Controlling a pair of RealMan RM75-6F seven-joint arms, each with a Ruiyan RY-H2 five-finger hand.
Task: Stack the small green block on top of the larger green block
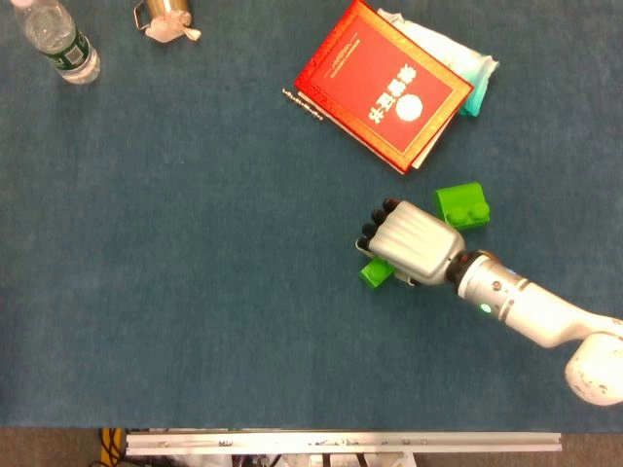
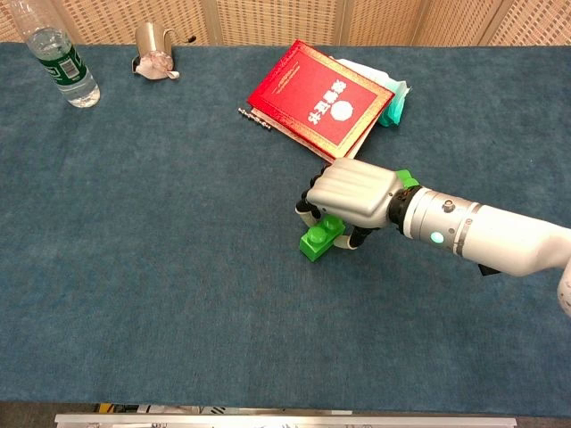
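The small green block (image 1: 372, 273) (image 2: 317, 241) lies on the blue table cloth, right of centre. My right hand (image 1: 414, 243) (image 2: 352, 198) is lowered over it, fingers curled down on the block's far side and thumb on its near side, gripping it. Only the block's left end shows from under the hand in the head view. The larger green block (image 1: 462, 206) (image 2: 406, 178) stands just behind the hand, toward the right, and the hand's back partly hides it in the chest view. My left hand appears in neither view.
A red book (image 1: 384, 83) (image 2: 319, 98) lies on a teal cloth (image 1: 477, 73) behind the blocks, with a thin metal rod (image 1: 302, 102) by its left edge. A water bottle (image 1: 60, 41) and a small metal cup (image 1: 167, 17) are at the far left.
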